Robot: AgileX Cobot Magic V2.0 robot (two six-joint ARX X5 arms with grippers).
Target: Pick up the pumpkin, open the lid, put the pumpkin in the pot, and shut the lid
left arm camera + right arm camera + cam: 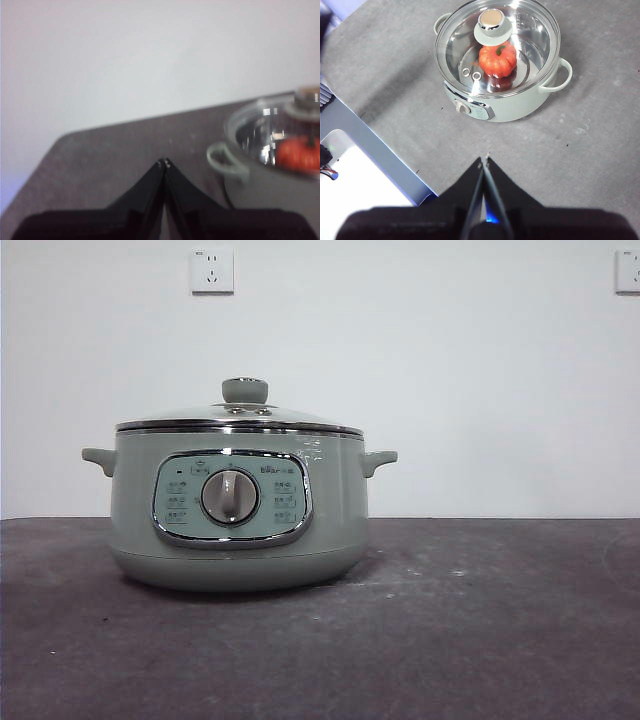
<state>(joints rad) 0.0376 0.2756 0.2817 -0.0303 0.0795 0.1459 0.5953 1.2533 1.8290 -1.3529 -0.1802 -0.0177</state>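
The pale green pot (238,540) stands on the dark table, left of the middle, with its dial facing the front camera. The glass lid (240,420) sits shut on it, knob on top. The orange pumpkin (497,60) lies inside the pot, seen through the lid (520,45) in the right wrist view; it also shows in the left wrist view (300,154). My left gripper (163,162) is shut and empty, off to the pot's (260,185) side. My right gripper (484,161) is shut and empty, high above the table, apart from the pot (520,107).
The table's (480,620) dark grey top runs to a white wall with two sockets (212,271). In the right wrist view the table's edge (385,150) and a white surface beyond it show. No arm shows in the front view.
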